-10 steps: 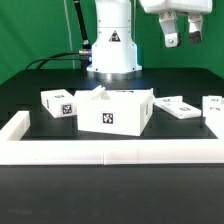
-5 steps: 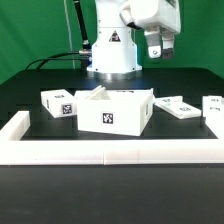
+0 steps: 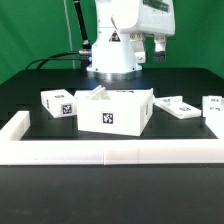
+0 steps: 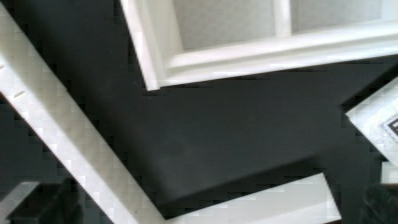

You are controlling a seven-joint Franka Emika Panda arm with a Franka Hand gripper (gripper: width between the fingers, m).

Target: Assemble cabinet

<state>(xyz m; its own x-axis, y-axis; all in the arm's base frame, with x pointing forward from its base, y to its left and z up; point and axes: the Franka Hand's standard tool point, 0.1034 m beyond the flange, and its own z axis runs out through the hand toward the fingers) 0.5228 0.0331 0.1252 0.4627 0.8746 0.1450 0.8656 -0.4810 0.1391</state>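
The white cabinet body [image 3: 116, 111], an open box with a marker on its front, stands mid-table. It also shows in the wrist view [image 4: 231, 45] from above. A small marked block [image 3: 58, 103] lies to its left in the exterior view. A flat marked panel [image 3: 177, 106] and another marked block [image 3: 213, 105] lie to its right. My gripper [image 3: 150, 54] hangs high above the table, behind and right of the body. Its fingers are apart and hold nothing.
The long low white border rail [image 3: 110, 151] runs along the front and up the exterior view's left side; it crosses the wrist view [image 4: 71, 130]. The robot's base [image 3: 112, 50] stands behind the cabinet body. Black cables lie at the back left.
My gripper has moved toward the exterior view's left and a little lower, from the top right corner to above and behind the cabinet body. The parts have not moved.
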